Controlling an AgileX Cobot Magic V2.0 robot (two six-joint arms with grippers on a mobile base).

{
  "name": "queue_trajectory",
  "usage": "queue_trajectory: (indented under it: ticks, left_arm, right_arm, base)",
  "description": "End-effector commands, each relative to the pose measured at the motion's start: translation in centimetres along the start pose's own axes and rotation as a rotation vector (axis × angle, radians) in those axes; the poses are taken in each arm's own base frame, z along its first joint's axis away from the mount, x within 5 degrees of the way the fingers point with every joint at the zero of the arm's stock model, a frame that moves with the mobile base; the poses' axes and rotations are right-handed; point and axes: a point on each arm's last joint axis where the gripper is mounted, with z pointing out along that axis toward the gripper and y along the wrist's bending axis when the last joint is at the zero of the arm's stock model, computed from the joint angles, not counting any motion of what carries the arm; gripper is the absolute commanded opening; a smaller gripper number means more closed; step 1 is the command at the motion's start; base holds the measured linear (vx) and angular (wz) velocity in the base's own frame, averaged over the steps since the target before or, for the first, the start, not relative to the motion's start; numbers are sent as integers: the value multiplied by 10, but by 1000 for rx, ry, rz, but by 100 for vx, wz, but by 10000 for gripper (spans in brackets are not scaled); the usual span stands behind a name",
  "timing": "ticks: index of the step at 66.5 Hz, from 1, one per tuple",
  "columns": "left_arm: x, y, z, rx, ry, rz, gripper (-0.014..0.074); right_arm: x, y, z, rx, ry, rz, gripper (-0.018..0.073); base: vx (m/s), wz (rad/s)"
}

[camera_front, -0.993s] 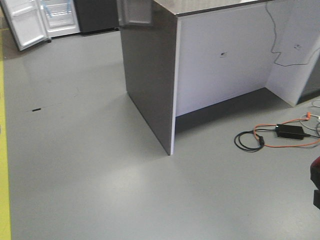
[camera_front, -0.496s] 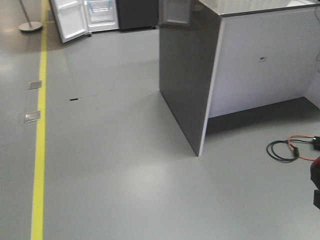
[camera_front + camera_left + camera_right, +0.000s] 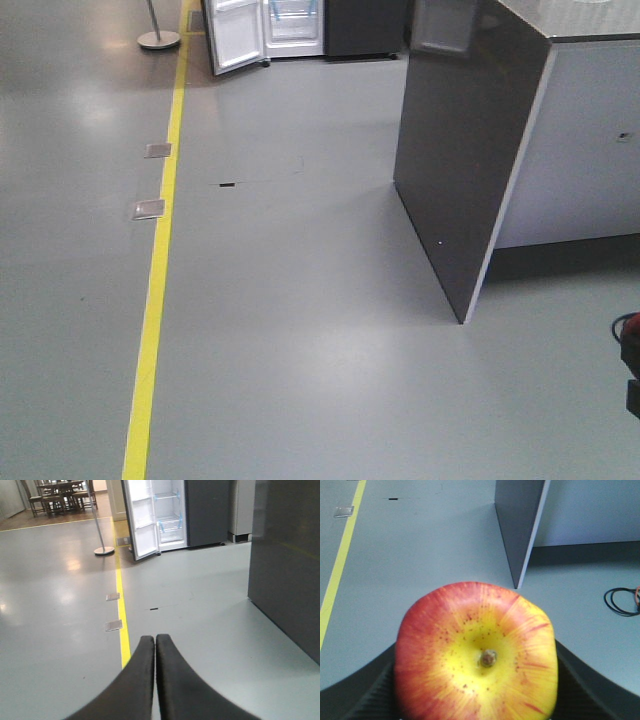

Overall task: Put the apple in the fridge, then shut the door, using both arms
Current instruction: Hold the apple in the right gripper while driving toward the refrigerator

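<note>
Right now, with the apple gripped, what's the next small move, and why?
Probably drive forward toward the fridge, steering between the yellow line and the counter panel. The right gripper is shut on the apple and the door stands open, but the fridge lies far across the floor, beyond either arm's reach. The left gripper is shut and empty.

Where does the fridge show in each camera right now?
Front view: fridge at the top edge, left of centre, door open.
Left wrist: fridge top centre, above the shut left gripper.
Right wrist: not in view; the apple fills the foreground.
Shared landmark: the yellow floor line, left side in all three.
</note>
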Motion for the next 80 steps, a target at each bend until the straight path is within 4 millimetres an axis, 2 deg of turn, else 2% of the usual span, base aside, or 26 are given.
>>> queue_trajectory:
  ticks: [1, 80]
  left_arm:
    - [-1, -2, 0, 22, -66, -9, -6]
    - [-1, -2, 0, 22, -66, -9, -6]
  right_arm:
    - [-15, 1, -4, -9, -96, -23, 153]
    - [-15, 1, -4, -9, -96, -23, 153]
  base:
    - [-1, 22]
    - [0, 11]
